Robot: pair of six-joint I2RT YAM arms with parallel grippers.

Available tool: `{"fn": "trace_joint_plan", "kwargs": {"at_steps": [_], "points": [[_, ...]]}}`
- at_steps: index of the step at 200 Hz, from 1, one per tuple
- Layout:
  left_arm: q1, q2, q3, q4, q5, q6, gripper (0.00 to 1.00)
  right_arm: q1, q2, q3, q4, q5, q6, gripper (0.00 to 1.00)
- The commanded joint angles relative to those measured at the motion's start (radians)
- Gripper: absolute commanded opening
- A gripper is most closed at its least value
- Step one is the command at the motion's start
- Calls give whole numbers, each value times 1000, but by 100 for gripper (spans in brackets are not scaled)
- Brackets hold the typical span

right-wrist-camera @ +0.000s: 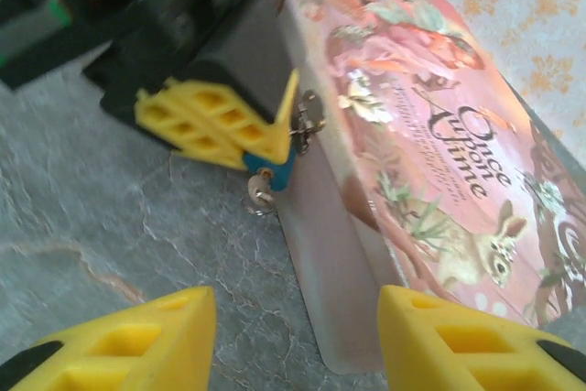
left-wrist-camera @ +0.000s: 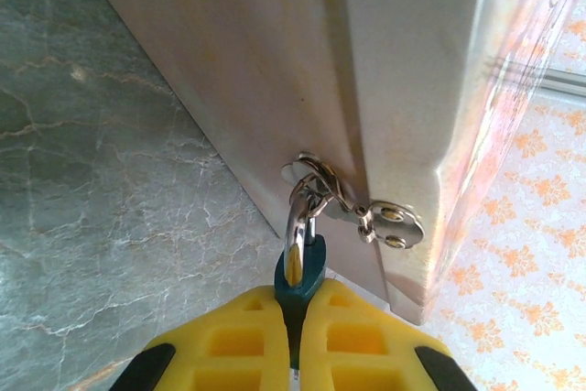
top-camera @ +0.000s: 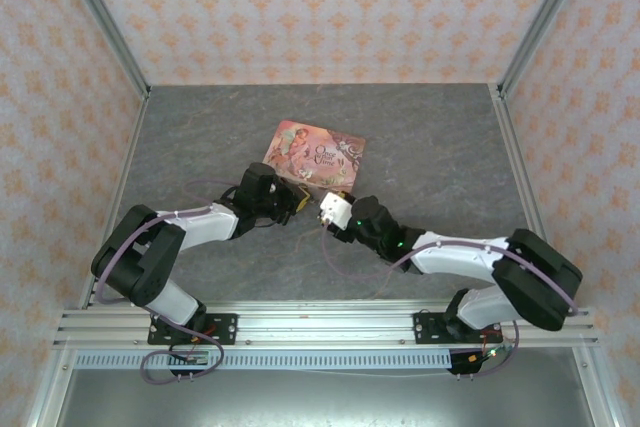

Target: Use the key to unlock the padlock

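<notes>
On a grey marbled tabletop (top-camera: 430, 137), the left gripper (left-wrist-camera: 298, 322) has its yellow fingers (left-wrist-camera: 238, 341) pressed together on the body of a small teal padlock (left-wrist-camera: 299, 281). The padlock hangs at the front wall of a pink illustrated storybook tin (left-wrist-camera: 275, 61). Its silvery shackle (left-wrist-camera: 295, 226) is looped through the tin's metal hasp (left-wrist-camera: 366, 212). From the right wrist, the padlock (right-wrist-camera: 275, 174) shows as a blue-teal sliver pinched at the tip of the left gripper (right-wrist-camera: 220, 121), hard against the side of the tin (right-wrist-camera: 430, 135). A small metal piece, apparently the key (right-wrist-camera: 259, 195), projects from the padlock's lower end just above the tabletop (right-wrist-camera: 110, 226); it is too blurred to confirm. The right gripper (right-wrist-camera: 295, 318) sits near the padlock but apart from it, with its fingers (right-wrist-camera: 174, 331) parted and holding nothing. Overhead, the left gripper (top-camera: 292, 202) and the right gripper (top-camera: 333, 209) face each other at the near edge of the tin (top-camera: 320, 152), near mid-table.
</notes>
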Motion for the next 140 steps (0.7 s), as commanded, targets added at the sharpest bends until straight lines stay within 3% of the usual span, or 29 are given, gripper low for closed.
{"fn": "trace_joint_plan", "kwargs": {"at_steps": [1,31,90,140], "points": [[-10,-34,34,-13,-6,-28,0,33,85,-2,116,102,-214,50],[-11,-39,34,-18,-3,-29,0,44,193,24,230,132,-273,50],[-15,-38,35,-17,0,-29,0,44,305,108,275,94,-250,48],[-14,-37,35,-13,3,-29,0,40,362,128,305,101,-222,36]]}}
